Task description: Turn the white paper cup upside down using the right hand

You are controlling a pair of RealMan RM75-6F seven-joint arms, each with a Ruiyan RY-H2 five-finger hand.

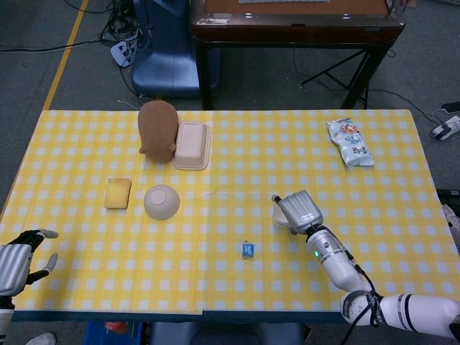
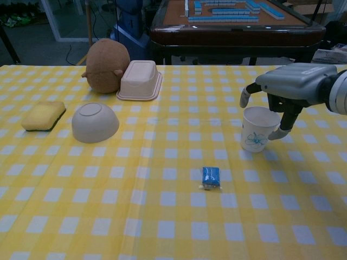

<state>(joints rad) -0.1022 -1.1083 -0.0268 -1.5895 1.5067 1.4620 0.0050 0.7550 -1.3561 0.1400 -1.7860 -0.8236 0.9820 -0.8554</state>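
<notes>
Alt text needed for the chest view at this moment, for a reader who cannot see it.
The right hand hovers over an upright white paper cup on a yellow checked table, fingers spread around its rim. A blue packet lies nearby; an upturned bowl and sponge sit left.

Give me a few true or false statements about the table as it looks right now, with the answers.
1. The white paper cup stands upright with its mouth up. True.
2. The right hand hovers over the cup with its fingers spread. True.
3. The bowl sits mouth up. False: it lies upside down, beside the yellow sponge.
4. The blue packet lies inside the cup. False: it lies on the tablecloth, nearer the camera than the cup.
5. The brown plush toy sits next to the takeaway box. True.
6. The left hand holds the sponge. False: it holds nothing, at the table's near left edge.
</notes>
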